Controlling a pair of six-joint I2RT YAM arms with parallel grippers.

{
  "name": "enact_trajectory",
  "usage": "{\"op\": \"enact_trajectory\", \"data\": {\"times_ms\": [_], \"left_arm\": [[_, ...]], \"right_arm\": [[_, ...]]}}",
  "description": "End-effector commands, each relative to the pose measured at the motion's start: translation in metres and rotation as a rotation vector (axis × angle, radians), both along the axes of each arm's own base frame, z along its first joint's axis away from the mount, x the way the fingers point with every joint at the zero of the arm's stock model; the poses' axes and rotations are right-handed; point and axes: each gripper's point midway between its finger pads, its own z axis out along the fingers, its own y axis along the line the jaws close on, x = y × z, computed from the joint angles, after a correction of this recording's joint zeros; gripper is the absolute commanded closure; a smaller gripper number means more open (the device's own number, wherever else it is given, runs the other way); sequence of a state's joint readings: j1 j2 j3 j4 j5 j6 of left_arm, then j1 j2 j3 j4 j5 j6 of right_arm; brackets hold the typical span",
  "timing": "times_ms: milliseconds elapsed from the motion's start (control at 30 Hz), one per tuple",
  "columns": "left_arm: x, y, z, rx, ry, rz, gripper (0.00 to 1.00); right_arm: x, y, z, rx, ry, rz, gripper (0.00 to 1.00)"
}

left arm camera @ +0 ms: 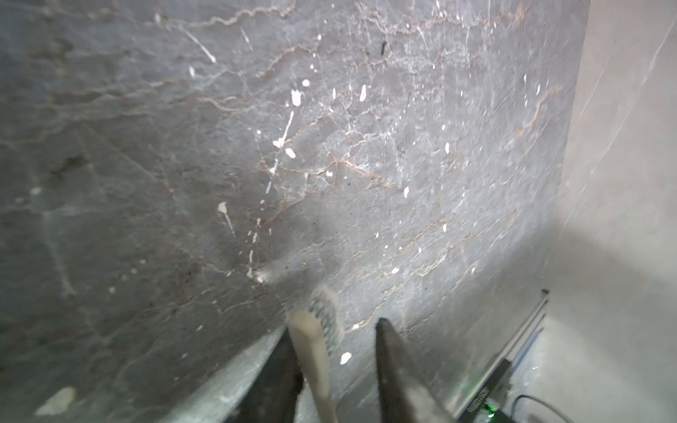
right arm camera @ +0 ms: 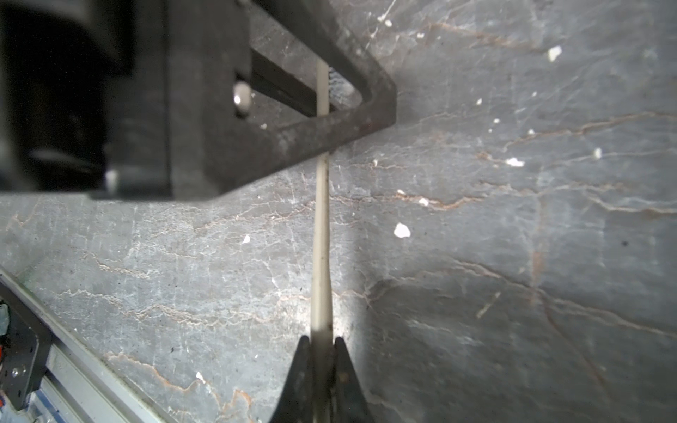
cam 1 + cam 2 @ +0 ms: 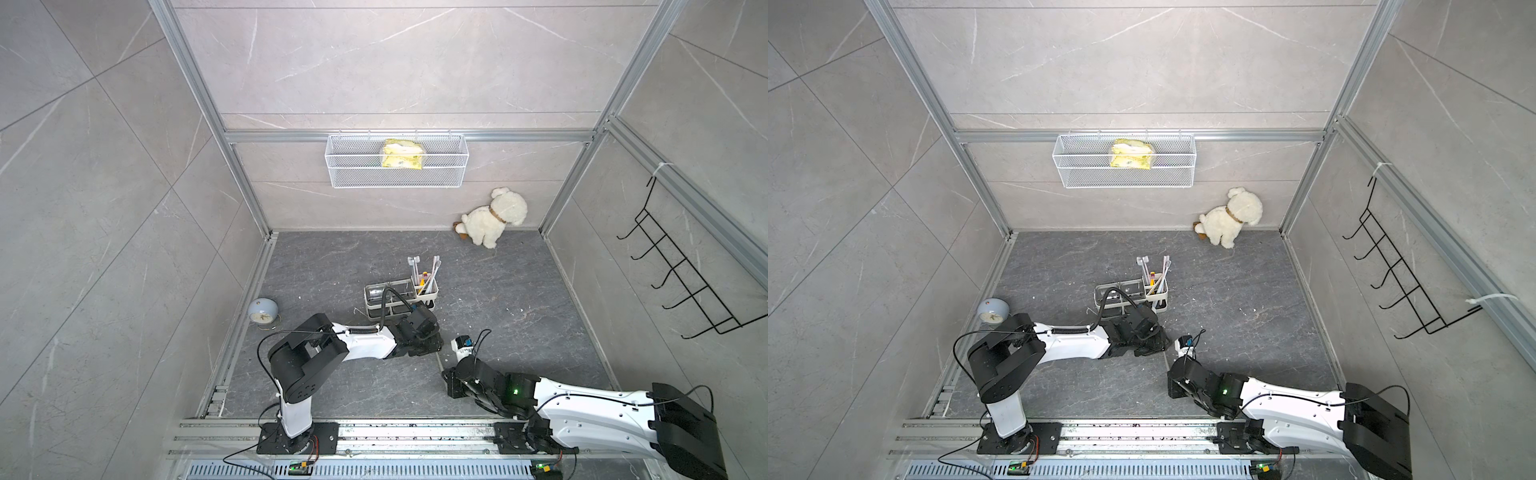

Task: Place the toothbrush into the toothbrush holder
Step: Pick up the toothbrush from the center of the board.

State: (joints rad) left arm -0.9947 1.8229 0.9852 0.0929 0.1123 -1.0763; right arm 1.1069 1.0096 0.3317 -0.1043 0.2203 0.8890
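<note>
a: what is shown from the right wrist?
b: the toothbrush [image 2: 321, 234] is seen clamped by its handle end in the closed right jaws. it is held straight out over the tabletop [image 2: 513, 293] towards the left jaws, whose dark frame hides part of the neck.

a: and from the left wrist?
b: the bristled head [image 1: 325, 311] is seen between the left jaws. the neck lies against one jaw and the other is held apart from it, so the left jaws are judged open and not yet gripping.

a: so a handover is in hand?
b: it is judged so. the left jaws should be closed squarely on the bare neck, below the bristles, so that the brush is not twisted. the right jaws should be opened only once that grip is firm, lest the brush be dropped.

a: what is given by the top views?
b: in both top views the toothbrush holder [image 3: 430, 296] [image 3: 1165, 296] is seen just beyond the left arm [image 3: 365, 347]. several brushes [image 3: 414, 272] stand in its slotted end. the held toothbrush is mostly hidden there. afterwards it would need to be turned handle down and lowered into a free slot, and the light holder should not be nudged.
</note>
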Motion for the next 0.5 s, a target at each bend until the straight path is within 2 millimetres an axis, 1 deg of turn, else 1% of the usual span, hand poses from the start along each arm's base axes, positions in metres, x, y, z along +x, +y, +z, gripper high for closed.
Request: {"op": "enact_trajectory", "data": {"times_ms": [0,67,233,267,300,367,433,467], "left_arm": [[0.001,-0.008,0.003,-0.040,0.005,-0.001,0.78],[0.002,-0.009,0.003,-0.043,0.004,0.000,0.86],[0.003,-0.010,0.005,-0.049,0.000,0.001,0.93],[0.003,-0.010,0.007,-0.050,-0.003,0.002,0.93],[0.003,-0.009,0.008,-0.047,-0.006,0.003,0.95],[0.005,-0.006,0.014,-0.027,-0.023,0.001,0.96],[0.010,0.001,0.029,0.018,-0.065,-0.008,0.97],[0.014,0.004,0.040,0.038,-0.092,-0.012,0.98]], "right_arm": [[0.005,0.003,0.009,0.017,-0.048,0.003,0.94],[0.005,0.003,0.011,0.023,-0.055,0.001,0.94],[0.005,0.002,0.011,0.019,-0.061,0.000,0.94],[0.005,0.001,0.011,0.015,-0.059,0.001,0.92],[0.005,0.000,0.010,0.008,-0.057,0.003,0.87],[0.004,-0.005,0.010,-0.019,-0.052,-0.006,0.70],[0.004,-0.012,0.016,-0.034,-0.057,-0.023,0.52],[0.005,-0.015,0.021,-0.028,-0.065,-0.029,0.46]]}}
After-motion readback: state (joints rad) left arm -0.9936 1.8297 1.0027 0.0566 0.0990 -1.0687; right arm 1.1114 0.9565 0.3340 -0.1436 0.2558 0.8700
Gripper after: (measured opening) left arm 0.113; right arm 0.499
